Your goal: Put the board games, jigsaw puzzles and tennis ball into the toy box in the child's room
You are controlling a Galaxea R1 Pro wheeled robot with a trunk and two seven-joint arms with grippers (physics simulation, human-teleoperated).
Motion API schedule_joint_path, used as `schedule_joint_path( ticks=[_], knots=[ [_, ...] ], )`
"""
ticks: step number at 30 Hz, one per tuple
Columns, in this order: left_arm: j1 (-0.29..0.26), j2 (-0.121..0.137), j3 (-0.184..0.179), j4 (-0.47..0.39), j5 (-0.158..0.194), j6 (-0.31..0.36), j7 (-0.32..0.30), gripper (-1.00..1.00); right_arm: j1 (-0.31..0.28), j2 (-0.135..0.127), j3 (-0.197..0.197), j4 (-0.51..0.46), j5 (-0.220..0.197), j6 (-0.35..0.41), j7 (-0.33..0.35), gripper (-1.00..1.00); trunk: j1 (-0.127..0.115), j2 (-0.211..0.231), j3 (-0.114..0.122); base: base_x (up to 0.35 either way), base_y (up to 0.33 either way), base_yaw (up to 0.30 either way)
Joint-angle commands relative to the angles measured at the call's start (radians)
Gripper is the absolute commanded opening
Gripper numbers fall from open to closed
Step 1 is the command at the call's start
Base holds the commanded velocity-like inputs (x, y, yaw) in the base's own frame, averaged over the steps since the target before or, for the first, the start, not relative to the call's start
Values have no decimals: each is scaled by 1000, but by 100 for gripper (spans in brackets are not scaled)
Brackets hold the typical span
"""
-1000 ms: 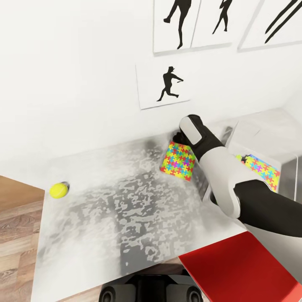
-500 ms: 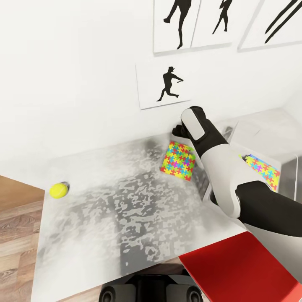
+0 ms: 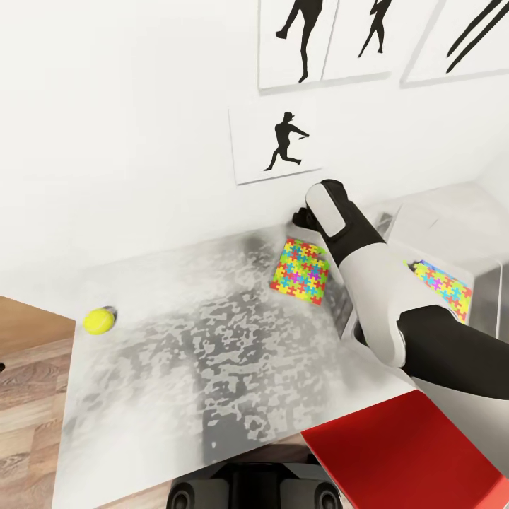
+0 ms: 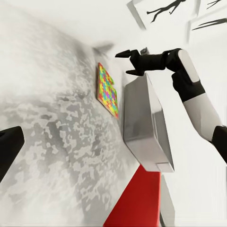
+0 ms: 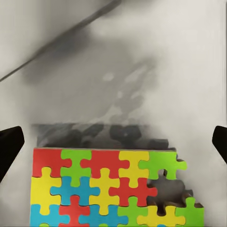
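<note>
Hovering over far edge of jigsaw puzzle (image 3: 300, 270), right pincer (image 4: 126, 63) has jaws spread, nothing held, prob. lined up to pinch that edge. Puzzle lies flat on bench (image 3: 177, 367) beside toy box (image 4: 144, 127). 2nd puzzle (image 3: 442, 283) already in box. Tennis ball (image 3: 99, 320) well apart. Left pincer: empty.

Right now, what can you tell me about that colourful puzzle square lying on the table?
The jigsaw puzzle is a thin flat square of interlocking red, yellow, blue and green pieces, with three pieces missing at a corner in the right wrist view. It lies flat on the mottled grey table, beside the toy box. The right gripper hangs above its far edge, jaws open, not touching.
</note>
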Motion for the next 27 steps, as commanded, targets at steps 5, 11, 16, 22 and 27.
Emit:
schedule_joint_path(
  ticks=[5,11,16,22,27],
  knots=[
    [0,0,-9,0,-2,10,-4,100,-1,-2,7,1,-9,-20,-12,100,1,-2,-1,0,0,1],
    [0,0,-11,0,-2,9,-4,100,-1,-1,12,4,-7,-54,-12,100,1,-2,-4,0,0,0],
    [0,0,-12,0,-2,9,-4,100,0,0,16,5,-6,-64,-12,100,1,-2,-9,0,0,-31],
    [0,0,-12,0,-2,9,-4,100,1,1,16,6,-6,-67,-12,100,1,-2,-18,0,0,-71],
    [0,0,-12,0,-2,9,-4,100,1,-1,16,6,-6,-67,-12,100,1,-2,-25,0,0,-80]
  ],
)
